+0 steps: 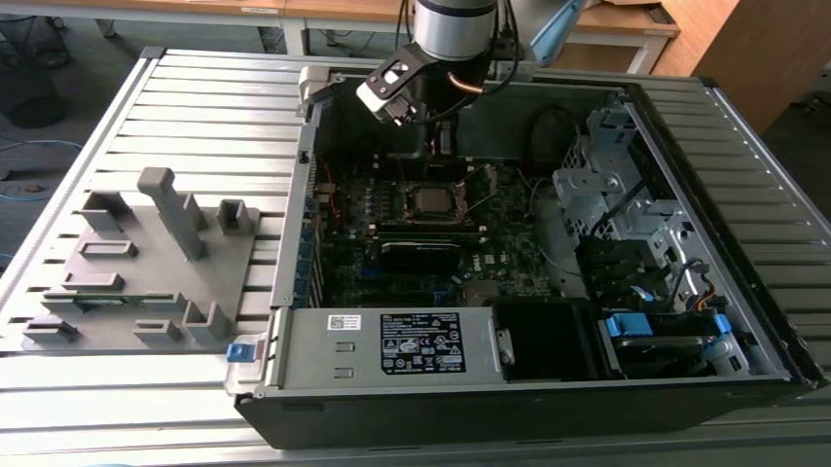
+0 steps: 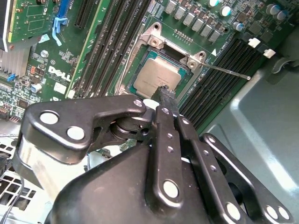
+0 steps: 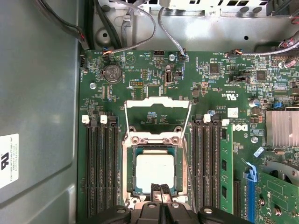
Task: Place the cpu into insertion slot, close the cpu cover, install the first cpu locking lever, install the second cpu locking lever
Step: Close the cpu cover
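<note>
While your end effector [image 3: 160, 188] hung over the motherboard [image 3: 140, 70], its fingers were pressed together, gripping nothing, with the tips at one edge of the cpu [image 3: 154, 170]. That dull silver square lay in the insertion slot [image 3: 154, 139], and the cpu cover [image 3: 157, 102] was swung open. A printed white label [image 3: 8, 158] sat on the case wall.

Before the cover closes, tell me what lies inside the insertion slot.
The cpu lies inside the insertion slot, silver top up. The gripper covers one edge; anything beneath it is hidden.
</note>
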{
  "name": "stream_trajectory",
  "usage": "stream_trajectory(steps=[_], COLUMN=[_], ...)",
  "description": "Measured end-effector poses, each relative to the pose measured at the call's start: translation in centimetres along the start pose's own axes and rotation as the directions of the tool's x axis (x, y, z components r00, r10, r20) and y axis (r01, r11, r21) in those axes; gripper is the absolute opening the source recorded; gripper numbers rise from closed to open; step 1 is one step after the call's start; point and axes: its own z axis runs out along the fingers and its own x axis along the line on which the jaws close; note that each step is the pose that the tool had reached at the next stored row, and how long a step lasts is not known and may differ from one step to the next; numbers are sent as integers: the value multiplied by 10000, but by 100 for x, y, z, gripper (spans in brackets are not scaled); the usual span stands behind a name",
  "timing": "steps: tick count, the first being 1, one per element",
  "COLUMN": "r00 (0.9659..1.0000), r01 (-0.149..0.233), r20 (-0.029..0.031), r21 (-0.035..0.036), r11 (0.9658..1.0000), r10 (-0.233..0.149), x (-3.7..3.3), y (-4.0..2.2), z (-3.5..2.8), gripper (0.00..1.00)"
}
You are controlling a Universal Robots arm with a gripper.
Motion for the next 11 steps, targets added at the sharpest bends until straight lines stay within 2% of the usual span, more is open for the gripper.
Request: stream_trajectory(steps=[11], r00=[10000], r01=[-1], r20=[0], r21=[0], r11=[10000], r10=[1], x=[0], y=[0], z=[-19], gripper=[11])
